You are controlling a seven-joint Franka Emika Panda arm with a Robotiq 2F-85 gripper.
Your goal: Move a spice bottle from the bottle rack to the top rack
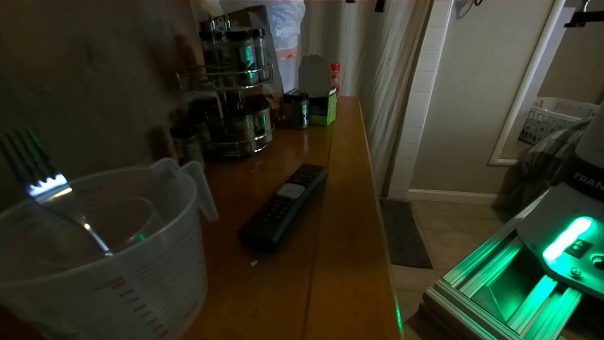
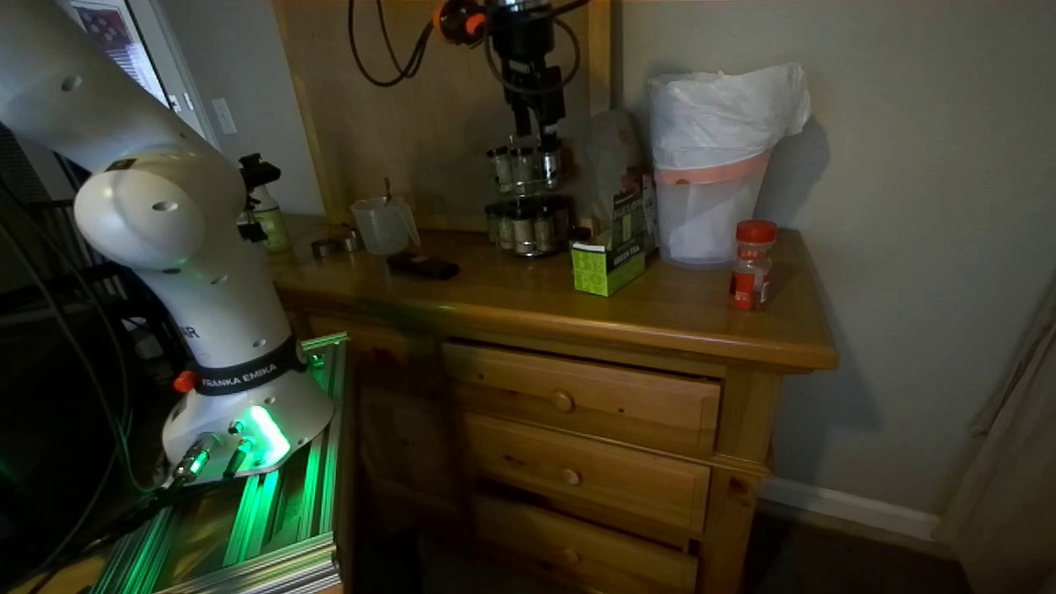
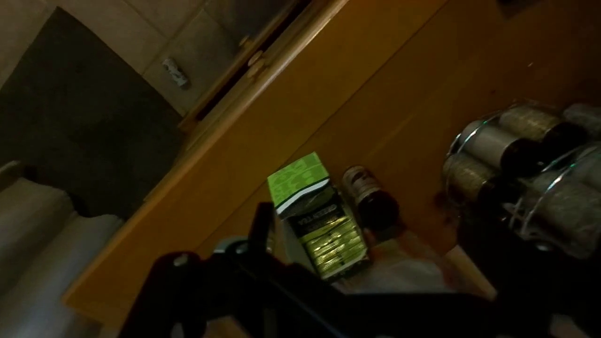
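Gripper near top rack, jaws apart

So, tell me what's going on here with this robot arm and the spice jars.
A Franka arm has its gripper hanging above the wooden dresser, open and holding nothing. The job is to get one of the spice jars up to the top rack. Jars sit on both tiers of the metal stand, and a loose dark-lidded jar stands between it and the green tea box. Which one the arm is after, I can't tell.
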